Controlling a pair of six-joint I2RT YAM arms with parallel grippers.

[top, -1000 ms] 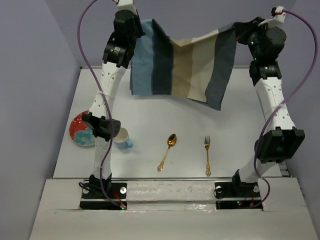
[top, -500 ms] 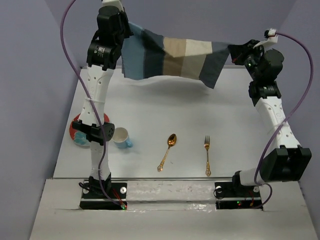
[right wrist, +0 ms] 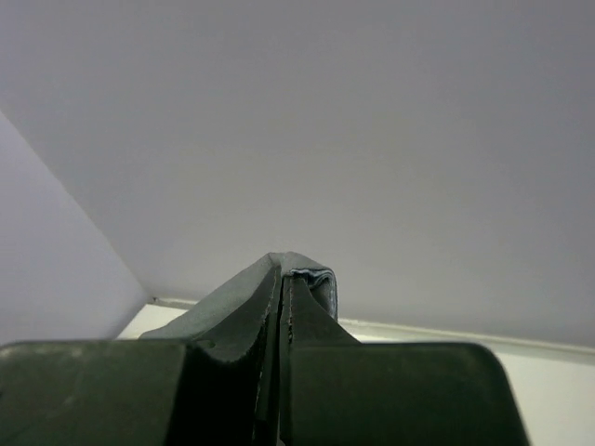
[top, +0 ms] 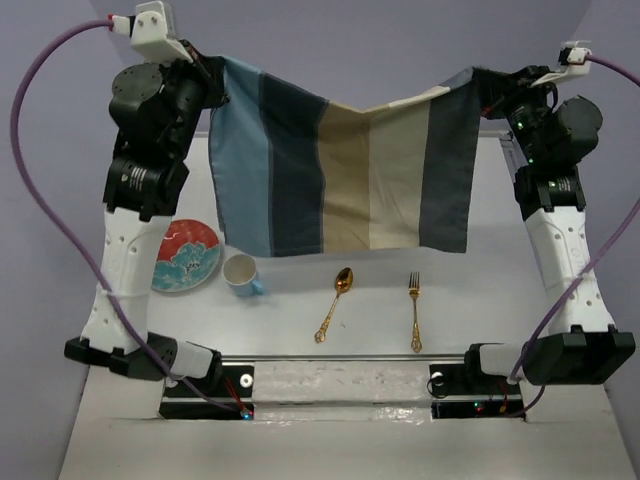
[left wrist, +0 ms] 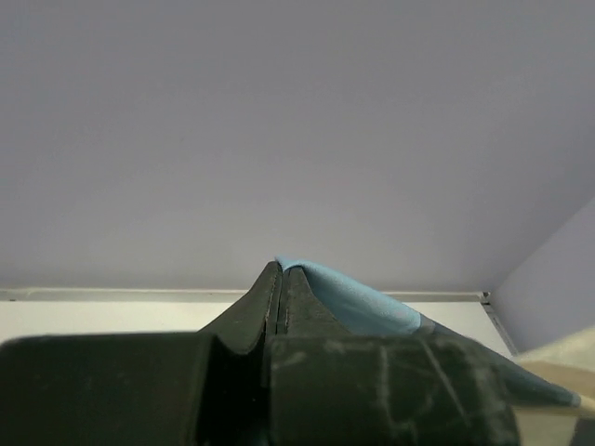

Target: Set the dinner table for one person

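Note:
The striped placemat, blue, grey and tan, hangs spread in the air above the white dinner table. My left gripper is shut on its light blue corner. My right gripper is shut on its grey corner. Both jaws are pressed together with cloth between them. On the table lie a gold spoon and a gold fork, in front of the cloth's lower edge. A white and blue cup and a red and blue plate sit at the left.
A metal rail runs along the table's near edge. Purple walls stand behind and at both sides. Purple cables loop off both arms.
Both arms have swung towards the near side and lifted, carrying the placemat. It now hangs fully spread nearer the cutlery, and the plate is uncovered.

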